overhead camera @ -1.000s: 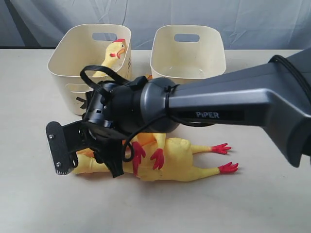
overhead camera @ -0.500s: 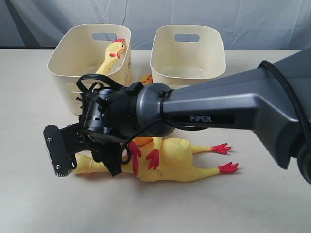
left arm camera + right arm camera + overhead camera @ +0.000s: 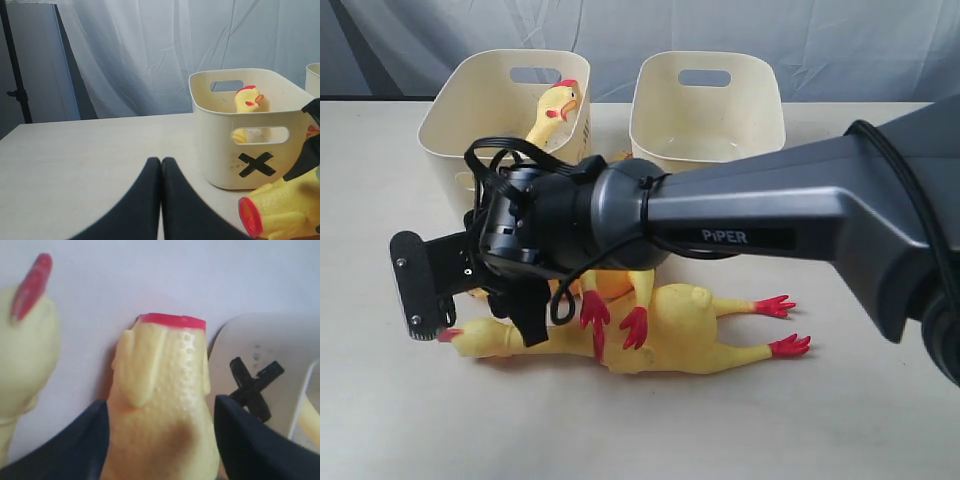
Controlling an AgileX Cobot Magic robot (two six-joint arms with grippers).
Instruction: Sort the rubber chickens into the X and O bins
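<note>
table [image 3: 390, 410]: the pale table carried both bins at the back and at least three chickens in front of them, as your exterior view showed.
X bin [image 3: 455, 125] [image 3: 220, 150] [image 3: 260, 345]: it stood back left, its black X on the side that faced your left wrist camera.
other bin [image 3: 705, 125]: it stood just beside the X bin on the right, apart from it; you could not read its mark.
binned chicken [image 3: 558, 105] [image 3: 248, 102]: it stood steeply on end in the X bin, leaning toward the other bin, head above the rim.
front chicken [image 3: 680, 335] [image 3: 160, 390] [image 3: 285, 210]: it lay with its long axis left to right in the exterior view, red feet to the right, red-tipped head to the left, near the X bin's front.
gripped chicken [image 3: 636, 326]: it lay just behind, mostly hidden by the arm, its red feet draped over the front chicken.
right gripper [image 3: 525, 318] [image 3: 161, 412]: it sat low, left of the middle, on your grey arm [image 3: 800, 215] that crossed in from the right.
right fingers [image 3: 75, 442]: one pressed each side of the gripped chicken's body, clamped on it.
left gripper [image 3: 161, 200]: its black fingers lay together, touching along their length, holding nothing, above the table beside the X bin.
</note>
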